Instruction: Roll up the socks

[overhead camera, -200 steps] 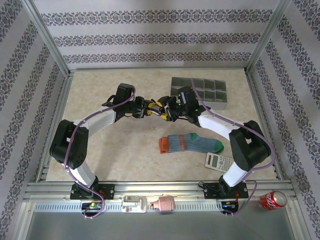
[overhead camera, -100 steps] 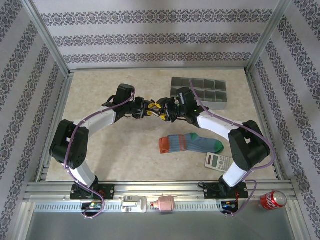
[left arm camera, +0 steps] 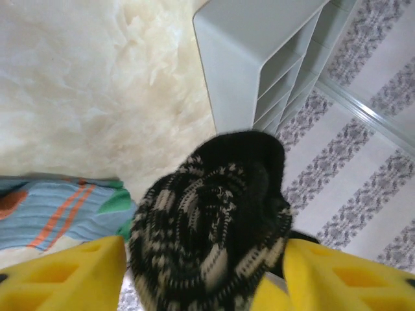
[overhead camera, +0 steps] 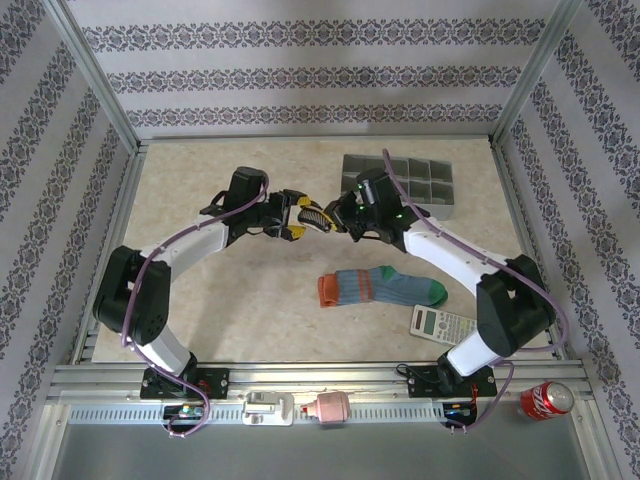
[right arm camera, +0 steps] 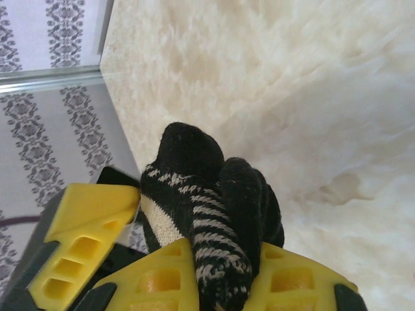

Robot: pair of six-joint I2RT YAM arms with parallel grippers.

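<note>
The black sock with beige stripes [overhead camera: 320, 216] is rolled into a bundle and held above the table between both grippers. My right gripper [overhead camera: 338, 213] is shut on an edge of the bundle, and its yellow fingers [right arm camera: 162, 275] pinch a striped fold of the black sock [right arm camera: 214, 214]. My left gripper [overhead camera: 300, 213] stands open. In the left wrist view its fingers [left arm camera: 65, 272] flank the spiral end of the black roll [left arm camera: 207, 220] with a slight gap on the left side. The blue-teal sock [overhead camera: 380, 288] with orange cuff and green toe lies flat on the table, and its cuff end [left arm camera: 58, 210] lies below the roll.
A grey compartment tray [overhead camera: 400, 183] stands at the back right, close behind the grippers, its wall [left arm camera: 259, 65] near the roll. A grey calculator [overhead camera: 437, 323] lies right of the flat sock. A red can [overhead camera: 545, 400] rests on the front rail.
My left jaws have spread apart around the black roll. My right jaws have closed on it. Both wrists shifted slightly, the roll staying between them.
</note>
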